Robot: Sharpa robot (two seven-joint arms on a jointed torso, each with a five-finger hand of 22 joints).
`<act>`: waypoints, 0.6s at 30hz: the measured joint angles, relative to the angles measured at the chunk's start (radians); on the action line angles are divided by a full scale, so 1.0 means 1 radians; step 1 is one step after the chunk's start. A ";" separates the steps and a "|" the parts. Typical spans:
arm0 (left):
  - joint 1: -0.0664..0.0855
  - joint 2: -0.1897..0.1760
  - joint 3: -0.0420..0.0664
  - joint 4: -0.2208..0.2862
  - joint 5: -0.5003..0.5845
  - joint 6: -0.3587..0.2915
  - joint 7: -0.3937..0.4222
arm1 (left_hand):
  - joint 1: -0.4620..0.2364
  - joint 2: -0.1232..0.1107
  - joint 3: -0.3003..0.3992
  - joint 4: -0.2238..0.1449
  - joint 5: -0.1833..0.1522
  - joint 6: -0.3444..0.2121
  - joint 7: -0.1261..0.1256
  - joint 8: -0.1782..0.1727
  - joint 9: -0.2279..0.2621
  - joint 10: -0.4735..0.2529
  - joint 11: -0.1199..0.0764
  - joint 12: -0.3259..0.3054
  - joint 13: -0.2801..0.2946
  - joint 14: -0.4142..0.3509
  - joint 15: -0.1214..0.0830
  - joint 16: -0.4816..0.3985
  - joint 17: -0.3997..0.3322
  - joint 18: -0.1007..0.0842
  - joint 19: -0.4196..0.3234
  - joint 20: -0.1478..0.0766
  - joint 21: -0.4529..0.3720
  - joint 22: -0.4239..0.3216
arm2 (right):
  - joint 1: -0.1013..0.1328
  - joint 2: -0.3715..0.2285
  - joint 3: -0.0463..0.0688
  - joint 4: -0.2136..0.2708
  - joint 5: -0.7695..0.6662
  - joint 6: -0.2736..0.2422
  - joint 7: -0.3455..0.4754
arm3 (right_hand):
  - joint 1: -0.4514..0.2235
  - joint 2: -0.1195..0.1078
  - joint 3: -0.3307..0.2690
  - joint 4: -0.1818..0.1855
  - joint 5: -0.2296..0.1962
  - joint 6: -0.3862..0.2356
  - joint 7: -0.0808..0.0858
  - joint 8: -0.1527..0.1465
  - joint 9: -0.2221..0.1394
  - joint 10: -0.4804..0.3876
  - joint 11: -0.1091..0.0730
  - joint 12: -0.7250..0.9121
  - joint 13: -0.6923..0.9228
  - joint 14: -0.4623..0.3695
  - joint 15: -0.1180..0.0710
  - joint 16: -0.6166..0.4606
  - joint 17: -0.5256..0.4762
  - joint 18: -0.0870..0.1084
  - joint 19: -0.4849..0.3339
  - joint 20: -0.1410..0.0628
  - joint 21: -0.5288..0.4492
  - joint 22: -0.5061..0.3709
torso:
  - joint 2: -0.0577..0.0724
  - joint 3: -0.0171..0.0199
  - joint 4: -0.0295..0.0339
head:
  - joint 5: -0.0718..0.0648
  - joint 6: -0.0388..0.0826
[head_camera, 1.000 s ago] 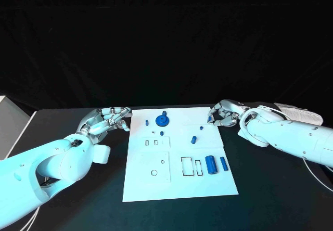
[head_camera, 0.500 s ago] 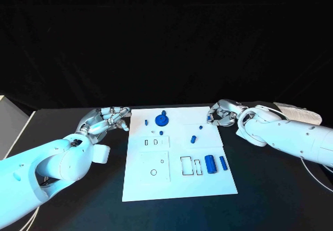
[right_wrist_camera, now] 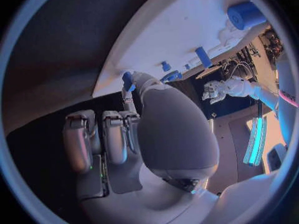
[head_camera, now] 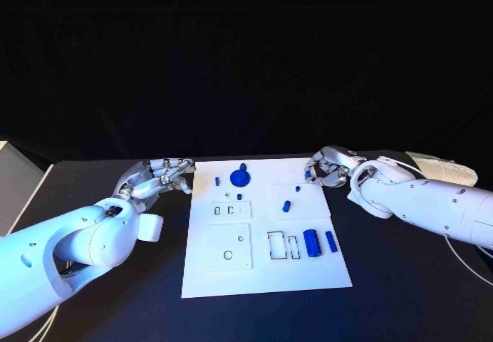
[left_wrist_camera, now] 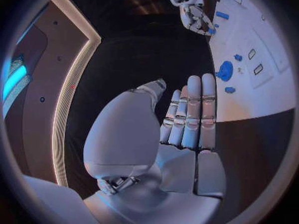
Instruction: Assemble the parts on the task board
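Task board [head_camera: 267, 274]: white rectangular plate lying flat in the middle of the black table [head_camera: 411, 299], its long side running away from the robot. Parts on it, all blue: a round disc-shaped piece [head_camera: 241, 176] near the far edge, left of centre; two tiny pieces beside it [head_camera: 216, 182] and just in front of it [head_camera: 239, 197]; a tiny piece [head_camera: 297, 189] and a short slanted peg [head_camera: 286, 206] right of centre; a thick cylinder [head_camera: 311, 244] and a slimmer bar [head_camera: 330, 241] lying side by side in the near right area, just right of a pair of dark-outlined rectangular slots [head_camera: 283, 245]. Two raised white square plates [head_camera: 229, 246] on the left half carry small slots and holes.

Right hand [head_camera: 327, 170]: at the board's far right corner, fingers curled in, a small blue part [head_camera: 308, 174] pinched at the fingertips; the right wrist view shows the same blue piece [right_wrist_camera: 127, 80] at the thumb tip over the board's edge.

Left hand [head_camera: 157, 179]: over bare table just beside the board's far left edge, not touching it; in the left wrist view the fingers [left_wrist_camera: 194, 115] lie straight and side by side, holding nothing.

Surroundings: a pale box-like object [head_camera: 16, 178] at the table's left edge; black backdrop behind the table.
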 measured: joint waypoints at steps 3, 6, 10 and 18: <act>0.000 0.000 0.000 -0.001 0.000 0.000 0.000 | 0.000 0.000 0.000 0.000 0.000 0.000 0.000 0.000 0.000 0.000 0.000 0.000 0.000 0.000 0.000 0.000 0.000 0.000 0.000 0.000 0.000 0.000 | 0.001 -0.011 0.006 0.028 -0.002 -0.020 -0.005 | 0.000 0.000 0.003 -0.002 -0.002 0.000 0.000 0.006 0.000 0.000 0.000 0.000 0.000 0.000 0.000 0.000 0.000 0.000 0.000 0.000 0.000 0.000 | -0.001 0.0000 -0.0008 | 0.001 0.001; 0.000 0.000 0.000 -0.003 0.000 0.000 0.000 | 0.000 0.000 0.000 0.000 0.000 0.000 0.000 0.000 0.000 -0.002 -0.002 0.000 0.000 -0.002 0.002 0.000 0.000 0.000 0.000 0.000 0.003 0.001 | 0.009 -0.025 0.011 0.071 -0.004 -0.036 -0.013 | 0.001 -0.001 0.008 0.000 -0.003 0.000 0.000 0.006 0.000 0.000 0.000 0.000 0.000 0.000 0.000 0.000 0.000 0.000 0.000 0.000 0.000 0.000 | -0.002 -0.0004 -0.0020 | 0.002 0.001; 0.000 0.001 0.000 -0.008 0.000 0.001 0.000 | 0.000 0.000 0.000 0.000 0.000 0.000 0.000 0.000 0.000 -0.004 -0.004 0.000 0.000 -0.004 0.003 0.000 0.000 0.000 0.000 0.000 0.005 0.001 | 0.026 -0.033 0.015 0.137 -0.005 -0.050 -0.030 | -0.002 -0.004 0.013 -0.001 -0.004 0.000 0.000 0.006 0.000 0.000 0.000 0.000 0.000 0.000 0.000 0.000 0.000 0.000 0.000 0.000 0.000 0.000 | -0.004 -0.0008 -0.0042 | 0.005 0.002; 0.000 0.012 0.000 -0.016 -0.001 0.001 -0.001 | 0.000 0.000 0.000 0.000 0.000 0.000 0.000 0.000 0.001 -0.004 -0.004 0.000 0.000 -0.004 0.003 0.000 0.000 0.000 -0.003 0.003 0.005 0.001 | 0.043 -0.021 0.017 0.271 -0.013 -0.061 -0.099 | -0.018 -0.006 0.014 0.000 -0.005 0.000 -0.001 0.016 0.000 0.000 0.000 0.000 0.000 0.000 0.000 0.000 0.000 0.000 0.000 0.000 0.000 0.000 | -0.012 -0.0039 -0.0088 | 0.021 -0.007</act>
